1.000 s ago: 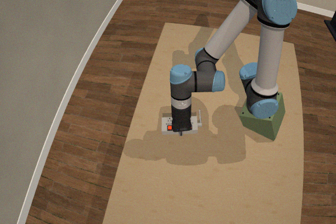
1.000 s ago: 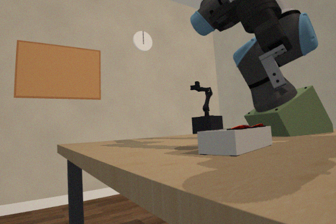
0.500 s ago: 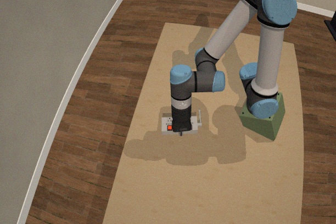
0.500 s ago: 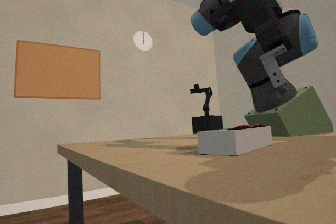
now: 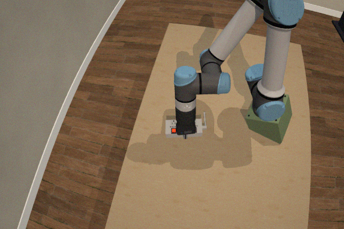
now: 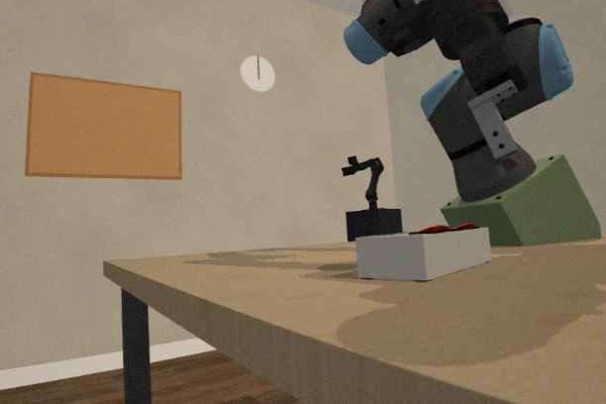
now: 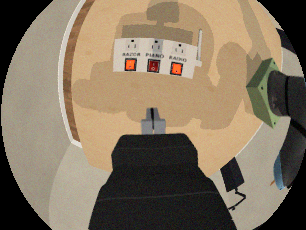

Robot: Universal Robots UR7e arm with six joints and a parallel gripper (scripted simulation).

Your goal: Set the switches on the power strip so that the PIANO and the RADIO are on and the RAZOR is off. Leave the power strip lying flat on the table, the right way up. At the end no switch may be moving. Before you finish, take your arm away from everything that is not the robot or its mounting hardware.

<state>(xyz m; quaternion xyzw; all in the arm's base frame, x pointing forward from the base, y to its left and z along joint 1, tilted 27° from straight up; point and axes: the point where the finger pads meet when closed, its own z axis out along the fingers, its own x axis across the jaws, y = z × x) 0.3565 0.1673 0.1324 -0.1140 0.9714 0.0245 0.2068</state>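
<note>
The white power strip [image 5: 169, 124] [image 6: 421, 252] [image 7: 157, 47] lies flat on the wooden table [image 5: 211, 189] [image 6: 297, 305], the right way up. In the wrist view its three switches show in a row: the left switch [image 7: 131, 65] and the right switch [image 7: 176, 67] glow bright orange, and the middle switch [image 7: 152, 66] is a darker red. The labels read RAZOR, PIANO and RADIO. My gripper [image 5: 184, 137] [image 7: 152, 114] is shut and empty. It slants down toward the near side, well above the strip, about in line with the middle switch. In the top view it hides the middle and right switches; only the left switch [image 5: 173, 130] shows.
The arm's green base block [image 5: 270, 125] [image 6: 535, 211] [image 7: 266, 91] stands right of the strip. A short grey stub [image 5: 204, 119] sticks out at the strip's right end. A small black arm on a black box [image 6: 372, 216] stands behind the table.
</note>
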